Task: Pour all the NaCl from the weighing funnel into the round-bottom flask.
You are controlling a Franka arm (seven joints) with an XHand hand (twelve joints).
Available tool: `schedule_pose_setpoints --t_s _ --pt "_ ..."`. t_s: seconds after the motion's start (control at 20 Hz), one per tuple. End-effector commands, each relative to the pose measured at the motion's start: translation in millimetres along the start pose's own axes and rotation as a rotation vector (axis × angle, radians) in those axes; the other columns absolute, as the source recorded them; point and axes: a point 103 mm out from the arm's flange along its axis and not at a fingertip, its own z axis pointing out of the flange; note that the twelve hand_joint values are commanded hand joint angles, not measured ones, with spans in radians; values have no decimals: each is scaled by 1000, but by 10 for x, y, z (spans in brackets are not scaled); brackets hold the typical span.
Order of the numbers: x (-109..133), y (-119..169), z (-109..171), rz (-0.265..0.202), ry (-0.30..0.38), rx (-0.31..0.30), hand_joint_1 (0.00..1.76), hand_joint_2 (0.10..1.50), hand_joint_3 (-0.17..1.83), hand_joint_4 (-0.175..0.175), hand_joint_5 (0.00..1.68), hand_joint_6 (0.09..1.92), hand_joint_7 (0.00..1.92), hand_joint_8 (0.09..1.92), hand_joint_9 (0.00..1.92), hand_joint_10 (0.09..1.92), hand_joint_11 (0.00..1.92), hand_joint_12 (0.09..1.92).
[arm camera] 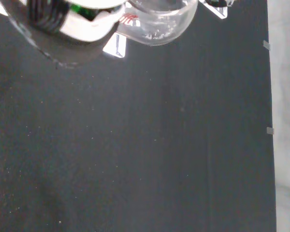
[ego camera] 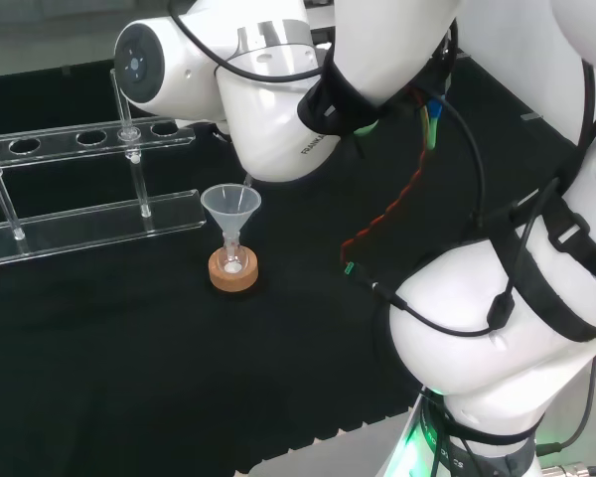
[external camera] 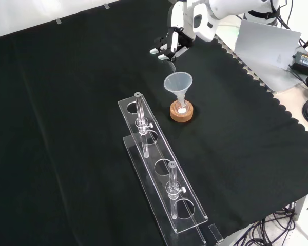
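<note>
Lots of open black cloth, with a few things in the way.

In the front view, the plastic funnel sits in the flask on the cork ring, just below the hand. The long clear rack with its upright tubes lies near the ring, down to its left. Bare cloth spreads wide at the left, and more lies right of the ring.

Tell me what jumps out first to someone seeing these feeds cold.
The clear funnel standing in the small flask on the cork ring, mid-cloth in the front view, with white powder at the flask's bottom. Just beyond it the hand hangs over the funnel, and the wrist view shows a clear glass vessel at the palm. Nearer the front camera runs a long clear rack.
</note>
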Motion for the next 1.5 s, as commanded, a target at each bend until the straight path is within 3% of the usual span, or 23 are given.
schedule_pose_setpoints --t_s 0.05,0.95,1.5 --pt "-1 35 -88 -22 -40 3 1119 743 430 175 1364 403 1703 87 1234 109 0 1480" --pt "110 259 -391 -121 -163 -21 1118 746 427 175 1360 410 1702 87 1234 109 0 1472" --pt "74 209 -343 -113 -194 -15 1118 748 424 175 1358 415 1701 87 1234 108 0 1466"
